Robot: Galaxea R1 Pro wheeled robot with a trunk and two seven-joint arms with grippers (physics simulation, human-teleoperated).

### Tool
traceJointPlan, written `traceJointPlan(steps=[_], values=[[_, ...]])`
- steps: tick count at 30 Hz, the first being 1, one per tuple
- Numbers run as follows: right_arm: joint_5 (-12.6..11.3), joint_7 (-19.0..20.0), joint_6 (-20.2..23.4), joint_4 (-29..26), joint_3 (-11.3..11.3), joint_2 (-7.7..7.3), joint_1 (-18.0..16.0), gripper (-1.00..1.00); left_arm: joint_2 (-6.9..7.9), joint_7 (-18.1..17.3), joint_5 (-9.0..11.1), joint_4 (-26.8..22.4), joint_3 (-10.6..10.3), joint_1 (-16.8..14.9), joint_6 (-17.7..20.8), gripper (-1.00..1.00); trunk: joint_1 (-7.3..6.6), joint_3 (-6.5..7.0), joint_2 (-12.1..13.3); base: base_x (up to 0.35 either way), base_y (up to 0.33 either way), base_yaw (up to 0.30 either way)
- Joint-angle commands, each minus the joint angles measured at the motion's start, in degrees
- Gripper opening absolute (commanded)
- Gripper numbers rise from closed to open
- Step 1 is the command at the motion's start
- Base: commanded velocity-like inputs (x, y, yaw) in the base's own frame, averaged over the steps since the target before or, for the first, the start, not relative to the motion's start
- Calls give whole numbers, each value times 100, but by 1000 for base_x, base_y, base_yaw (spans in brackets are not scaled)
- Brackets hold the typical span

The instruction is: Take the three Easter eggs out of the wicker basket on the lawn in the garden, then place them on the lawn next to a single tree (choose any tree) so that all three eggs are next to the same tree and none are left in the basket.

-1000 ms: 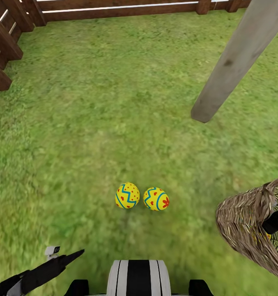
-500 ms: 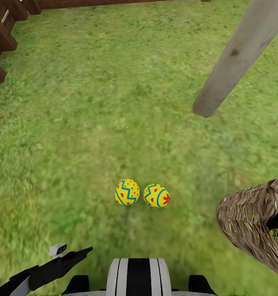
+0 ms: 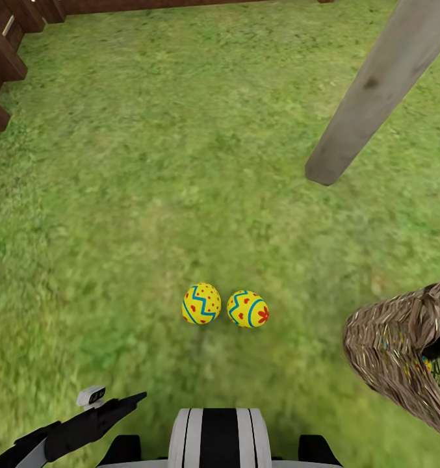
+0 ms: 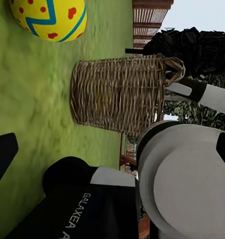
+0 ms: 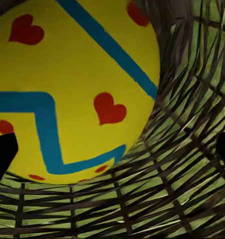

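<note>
While two Easter eggs [image 3: 201, 303] [image 3: 247, 309] lie side by side on the lawn [image 3: 148, 182], well short of the tree [image 3: 375, 91] trunk, the wicker basket [image 3: 401, 354] at the robot's right holds the third egg [image 5: 67, 89], close before the right gripper [image 5: 112, 149], whose dark fingertips [image 5: 2, 154] stand spread, grasping nothing. Nothing has moved since half a second ago. Whether the left gripper [image 3: 119, 404] is spread or closed cannot be told.

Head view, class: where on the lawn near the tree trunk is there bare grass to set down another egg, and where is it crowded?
Bare lawn stretches from the tree trunk base toward the fence, and lies open between the trunk and the two eggs. It is crowded beside those eggs, which lie close together, and by the wicker basket.
</note>
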Motion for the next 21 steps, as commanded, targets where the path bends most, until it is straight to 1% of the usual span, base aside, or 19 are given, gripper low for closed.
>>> traceJointPlan(steps=[1, 4, 10, 13, 16, 21], values=[[-7, -53, -48, 91, -33, 2, -17, 100, 9, -16, 46, 0, -46, -5, 58, 100, -1, -4, -2, 0, 0, 0], [-7, -128, -202, 303, -163, 13, -17, 100, 6, -16, 44, 9, -47, -5, 56, 100, -1, -4, -2, 0, 0, 0], [-8, -155, -306, 441, -225, 35, -18, 100, 6, -16, 38, 20, -48, -1, 53, 100, -1, -4, -2, 0, 0, 0], [-8, -151, -329, 445, -231, 128, -16, 100, 8, -16, 32, 22, -47, 13, 53, 100, -1, -4, -2, 0, 0, 0], [-8, -154, -336, 445, -229, 229, -15, 100, 8, -16, 40, 22, -41, 49, 53, 100, 7, -70, -6, 0, 0, 0], [-8, -156, -331, 447, -225, 305, -19, 100, 11, -16, 47, 22, -40, 68, 53, 100, 20, -181, -13, 0, 0, 0]])
